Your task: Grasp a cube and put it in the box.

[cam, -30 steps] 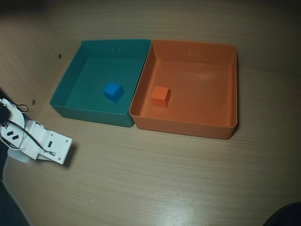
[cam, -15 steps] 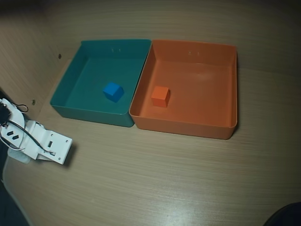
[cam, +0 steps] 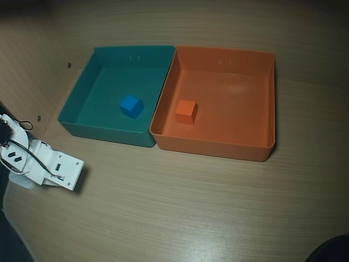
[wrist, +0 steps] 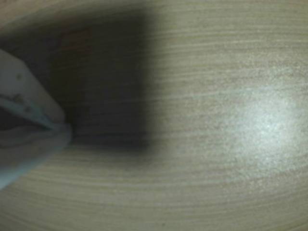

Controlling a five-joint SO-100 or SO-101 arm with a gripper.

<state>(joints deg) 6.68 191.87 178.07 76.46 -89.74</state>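
In the overhead view the orange cube (cam: pixel 186 111) sits on the floor of the orange box (cam: pixel 262 147), in the left part of that tray and just inside its left wall, resting flat and touching no wall. The box lies in the upper middle to right of the frame on the wooden bench (cam: pixel 191 207). Its left wall presses against the right wall of a teal-green tray (cam: pixel 103 132) of like shape, which fills the upper left of centre. A small blue cube (cam: pixel 131 106) rests on the floor of that teal tray, near its middle and apart from all its walls. The white arm (cam: pixel 41 164) lies low at the left edge of the frame, well apart from both trays, with black cables looping over it; the tool itself cannot be made out there. In the wrist view the picture is blurred: a pale part of the tool (wrist: pixel 29 130) enters from the left edge, close above the wood grain of the bench, with a dark shadow spreading beside it in the upper left and a bright glare patch at the right. The tool is pressed together. Nothing is seen between its fingers.
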